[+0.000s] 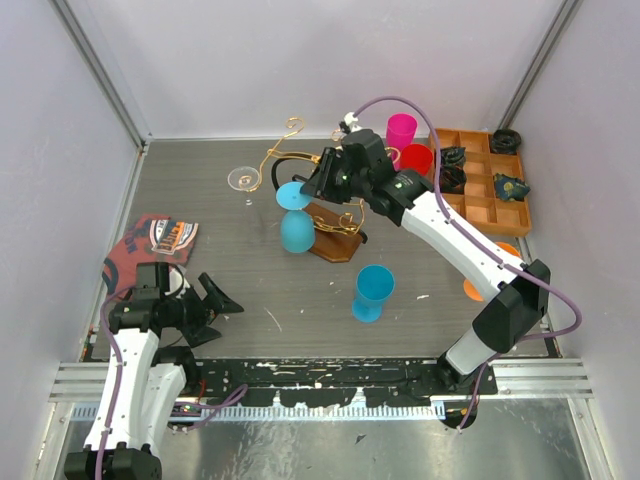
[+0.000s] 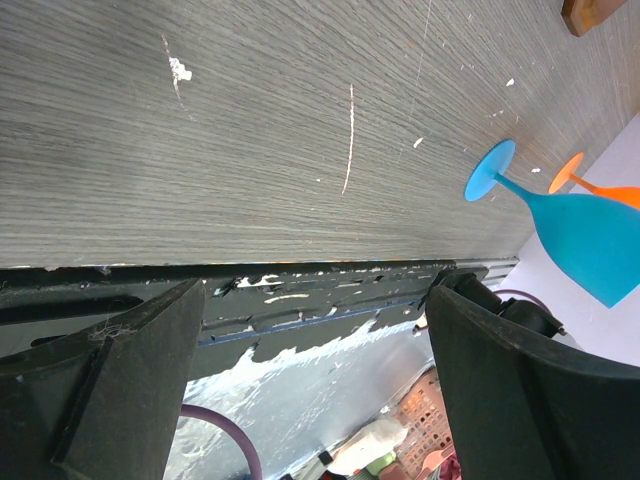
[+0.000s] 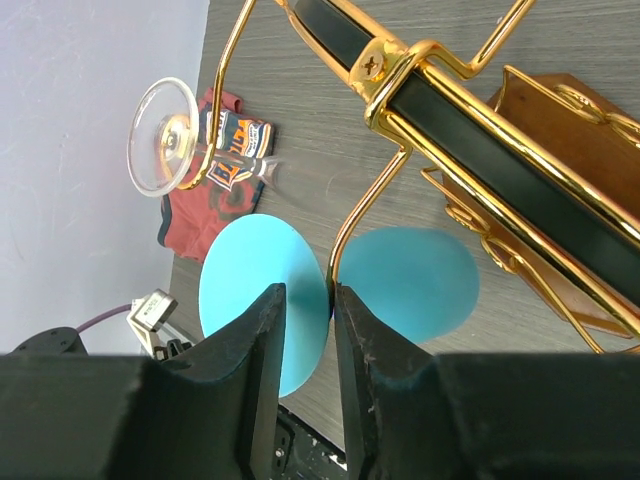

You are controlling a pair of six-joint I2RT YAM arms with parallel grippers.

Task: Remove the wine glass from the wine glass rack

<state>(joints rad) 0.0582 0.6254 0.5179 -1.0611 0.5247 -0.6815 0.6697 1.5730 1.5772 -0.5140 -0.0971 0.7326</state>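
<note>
The gold wire wine glass rack (image 1: 338,222) stands on its brown base mid-table; its black centre piece (image 3: 470,150) runs across the right wrist view. A light blue wine glass (image 1: 295,230) hangs upside down from a rack arm, foot (image 3: 250,300) up and bowl (image 3: 415,285) below. My right gripper (image 3: 305,300) is at that foot, jaws a narrow gap apart with the foot's right edge showing between them and the right finger against the gold wire; no grip shows. My left gripper (image 1: 222,318) rests wide open at the near left, holding nothing.
A clear wine glass (image 1: 241,179) hangs on the rack's left arm. Another blue wine glass (image 1: 372,292) stands near the front, and an orange glass foot (image 1: 478,288) shows by the right arm. Pink (image 1: 401,131) and red (image 1: 416,158) cups, orange tray (image 1: 490,180), printed cloth (image 1: 150,245).
</note>
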